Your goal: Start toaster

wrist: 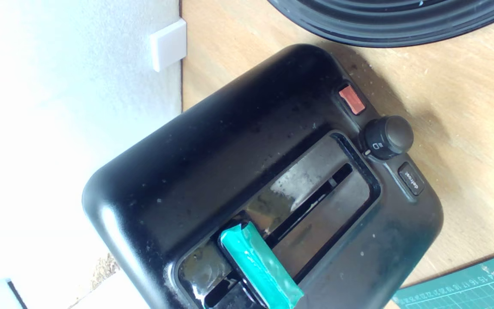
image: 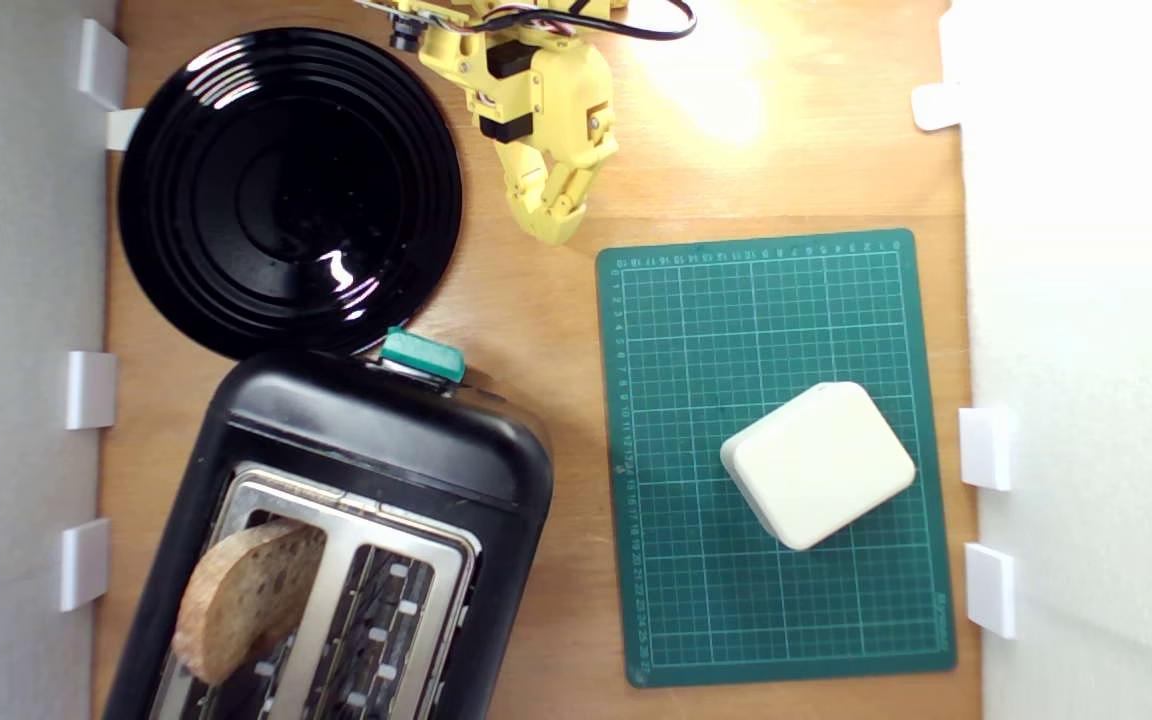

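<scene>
Glossy black rounded two-slot toaster (image: 336, 520) with silver metal top plate sits at 7 o'clock on the wooden tabletop (image: 536, 320) in the exterior view, angled, partly cut off by the frame edge; the slot nearer the exterior view's left holds one slice of brown crusty bread (image: 246, 595), sticking up and leaning; the other slot shows bare wire guides only; small teal-green lever knob (image: 422, 355) is on the toaster's end face, at the 12 o'clock end of the body, just beside the rim of the round black ribbed plate (image: 286, 190); plate is at 10 o'clock, nothing on it; wrist view shows the same end face: teal lever in its vertical track, red button (wrist: 352, 99), round black dial (wrist: 387, 137) and a small "defrost" button (wrist: 411, 178); yellow gripper (image: 556, 215) hangs at 12 o'clock, fingers together, tip over bare wood, well apart from the lever; green gridded cutting mat (image: 786, 300) at 4 o'clock carries a cream rounded-square block (image: 816, 465).
</scene>
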Tool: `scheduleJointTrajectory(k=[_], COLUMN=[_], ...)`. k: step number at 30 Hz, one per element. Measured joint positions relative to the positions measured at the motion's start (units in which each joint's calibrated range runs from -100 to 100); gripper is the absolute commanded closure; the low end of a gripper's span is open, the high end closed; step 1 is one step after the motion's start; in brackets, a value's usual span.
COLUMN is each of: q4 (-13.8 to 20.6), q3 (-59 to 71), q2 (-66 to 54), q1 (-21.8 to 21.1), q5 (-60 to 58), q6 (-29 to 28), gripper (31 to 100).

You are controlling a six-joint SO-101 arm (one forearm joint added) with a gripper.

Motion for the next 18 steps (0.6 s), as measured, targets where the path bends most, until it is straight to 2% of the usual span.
scheduleJointTrajectory(k=[18], q4=[0.0], q3=[0.0], q2=[0.0], q1=[0.3], q5=[0.0], q6=[0.0], gripper=[98.9])
